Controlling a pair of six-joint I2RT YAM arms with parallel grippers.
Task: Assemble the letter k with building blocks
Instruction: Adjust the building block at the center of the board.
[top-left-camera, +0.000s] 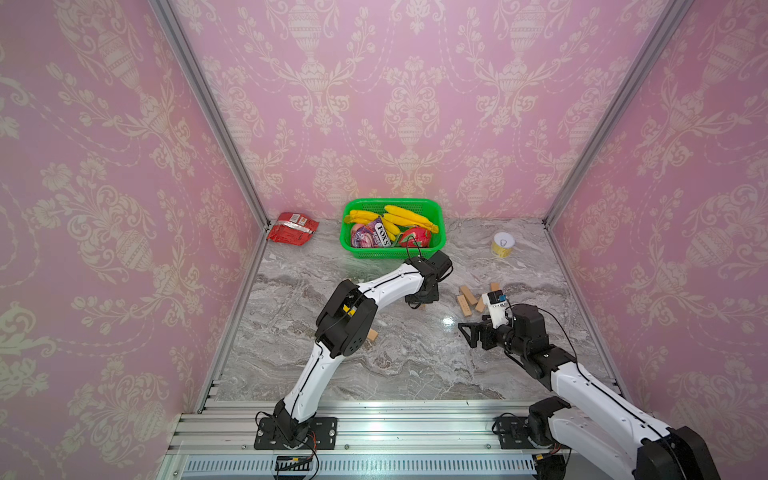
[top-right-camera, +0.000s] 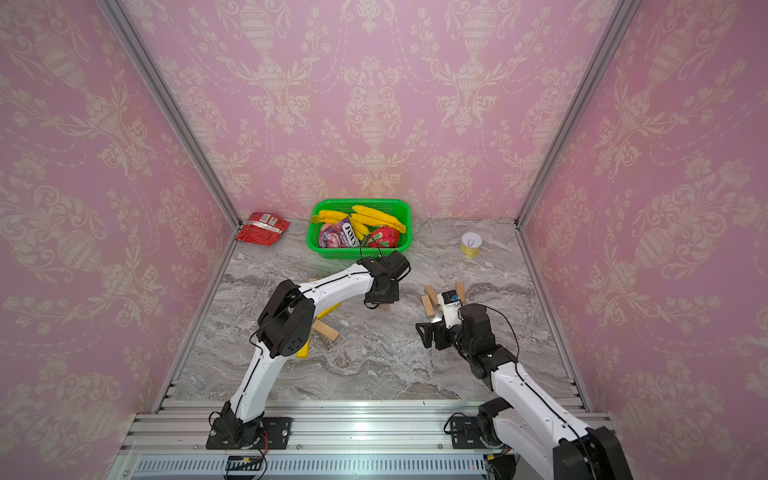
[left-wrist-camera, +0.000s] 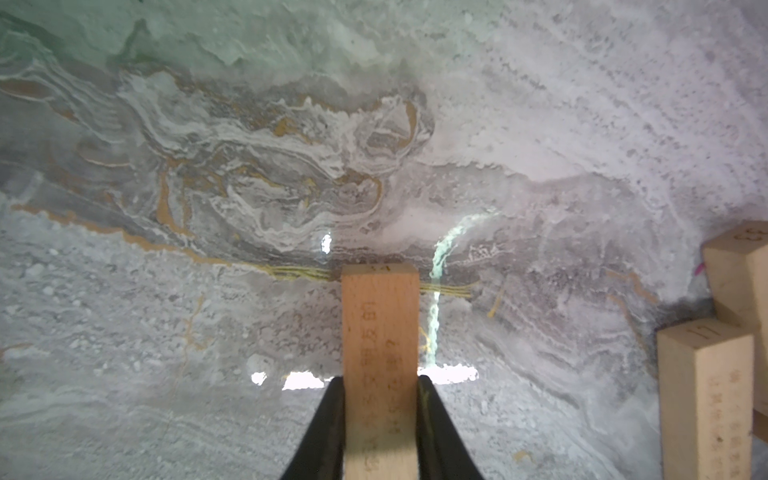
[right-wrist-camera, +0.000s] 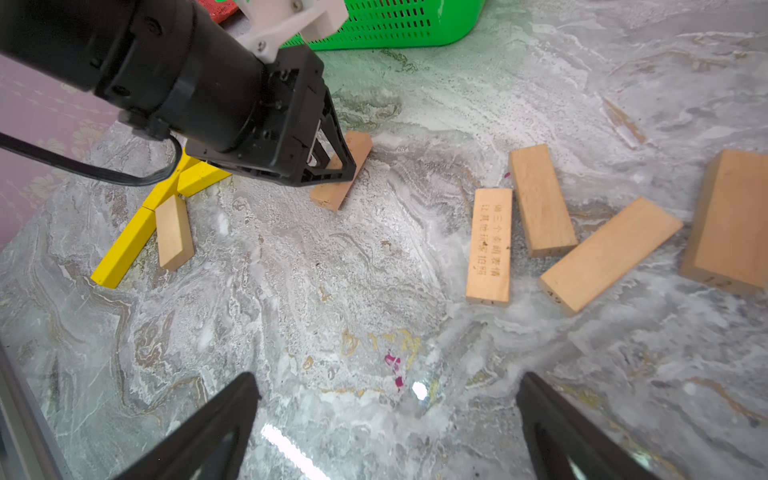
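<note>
The left hand (left-wrist-camera: 380, 386) is clamped on a plain wood block (left-wrist-camera: 380, 324), its two black fingers pressed against the block's long sides. It holds the block low over the bare middle of the surface (right-wrist-camera: 332, 311), between the finished figure and the loose pile. I cannot tell whether the block touches the marble. The right hand (right-wrist-camera: 388, 386) hangs close by with its fingers wide apart and holds nothing.

As I judge it, the task is about half done. One letter k (right-wrist-camera: 124, 253) lies on the robot's left side, made of a yellow stem, a yellow slanted block and a wood slanted one. The left arm (right-wrist-camera: 166, 75) hides the far part of the stem. The second, all-wood figure looks not yet begun: four wood blocks (right-wrist-camera: 540, 199) lie flat and scattered near the right arm. The held one looks to be its first piece, so five placements seem left.

As for writing, the held block has a line of burnt-in Chinese characters along its face, too blurred to read. A loose block (right-wrist-camera: 488, 245) shows two such lines. A neighbouring block (left-wrist-camera: 706, 395) has what looks like 11 on its end. In the green basket (top-left-camera: 390, 201) at the back, a purple pouch (top-left-camera: 380, 237) reads FOX'S. The red packet (top-left-camera: 293, 227) carries a barcode label, but no words on it are legible.
</note>
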